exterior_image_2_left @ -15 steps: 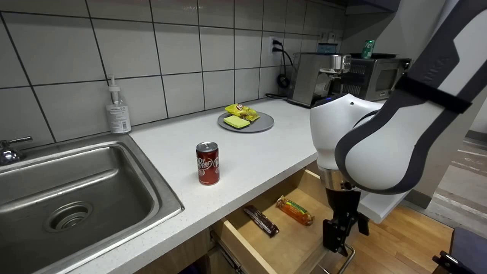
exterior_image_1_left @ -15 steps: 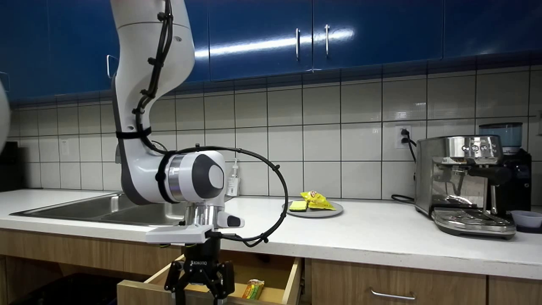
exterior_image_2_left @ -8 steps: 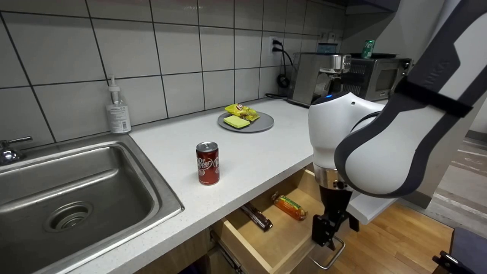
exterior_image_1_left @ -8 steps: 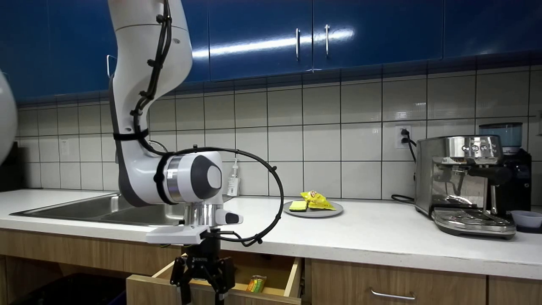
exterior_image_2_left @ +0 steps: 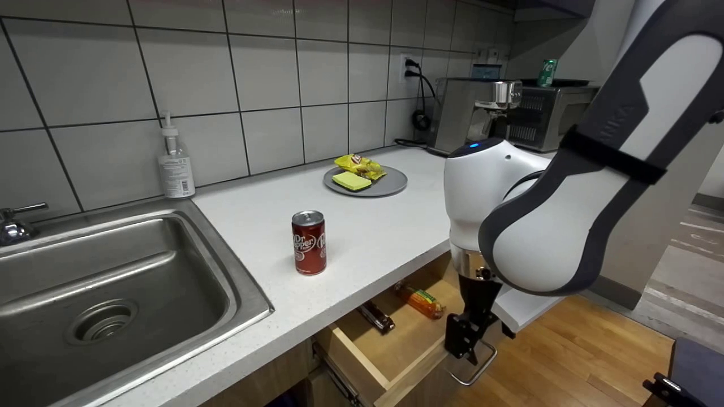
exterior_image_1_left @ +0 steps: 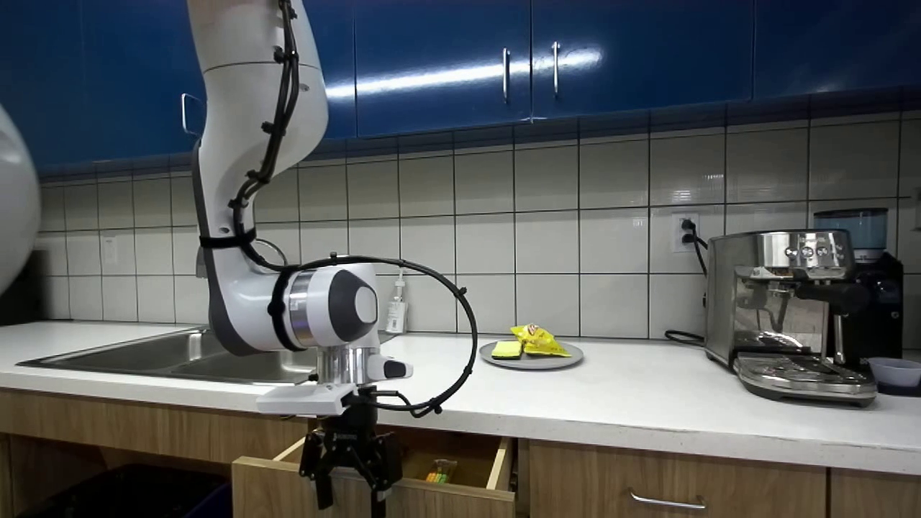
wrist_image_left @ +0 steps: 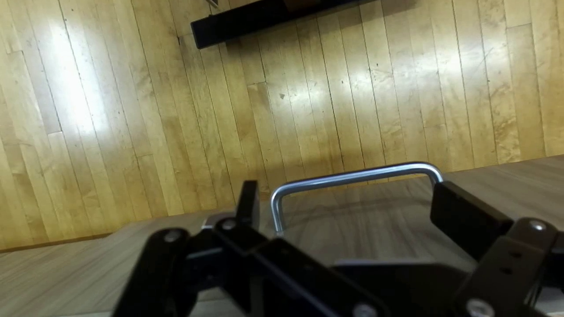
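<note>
Jaws spread wide, the Robotiq gripper (wrist_image_left: 350,210) hangs right at the front of the open wooden drawer (exterior_image_1_left: 270,489), the metal handle (wrist_image_left: 352,177) showing between them in the wrist view! Inside lie an orange-wrapped bar (exterior_image_2_left: 421,302) and a dark-wrapped bar (exterior_image_2_left: 378,319); up top, a Dr Pepper can (exterior_image_2_left: 309,243) stands on the white countertop (exterior_image_2_left: 260,209).

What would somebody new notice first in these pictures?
Probably the big white robot arm, its black gripper hanging down, open, at the front of a pulled-out drawer. Next, maybe the shiny blue cupboards up high, and, in an exterior view, a red can standing on the counter near the sink.
</note>
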Controlling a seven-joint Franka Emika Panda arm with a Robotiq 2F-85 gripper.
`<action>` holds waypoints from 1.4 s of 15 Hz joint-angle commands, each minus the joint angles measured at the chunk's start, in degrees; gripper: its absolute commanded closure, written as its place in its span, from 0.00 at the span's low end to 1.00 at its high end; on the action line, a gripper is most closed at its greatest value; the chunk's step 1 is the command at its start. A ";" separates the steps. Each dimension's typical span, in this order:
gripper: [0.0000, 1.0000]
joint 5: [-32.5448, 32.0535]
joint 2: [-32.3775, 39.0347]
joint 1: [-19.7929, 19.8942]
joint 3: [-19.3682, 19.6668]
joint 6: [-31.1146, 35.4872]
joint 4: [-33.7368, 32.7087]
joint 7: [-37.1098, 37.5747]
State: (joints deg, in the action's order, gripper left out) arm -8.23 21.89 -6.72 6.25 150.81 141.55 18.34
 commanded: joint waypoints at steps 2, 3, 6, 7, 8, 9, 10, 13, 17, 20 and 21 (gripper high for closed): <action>0.00 -0.91 4.33 -1.25 1.13 1.32 -4.72 2.09; 0.00 -0.83 4.59 -1.30 1.18 1.31 -5.24 2.00; 0.00 -0.50 4.88 -1.03 1.20 1.55 -6.47 1.43; 0.00 -0.53 4.79 -1.03 1.19 1.64 -6.60 1.27; 0.00 -0.71 4.60 -1.06 1.30 1.99 -6.53 1.16; 0.00 -0.57 4.47 -0.95 1.22 2.12 -6.42 0.92; 0.00 -0.52 3.97 -0.89 1.12 2.48 -5.89 0.65; 0.00 -0.80 2.13 -0.90 1.00 4.18 -3.62 -0.22; 0.00 0.01 -0.76 -0.20 0.17 8.45 0.35 -2.44; 0.00 -0.14 -2.66 -0.21 0.20 12.83 3.35 -4.16; 0.00 -0.12 -3.25 -0.18 0.24 14.22 4.40 -4.74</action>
State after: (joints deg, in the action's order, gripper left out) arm -8.24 22.65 -7.16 6.63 161.33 141.48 16.11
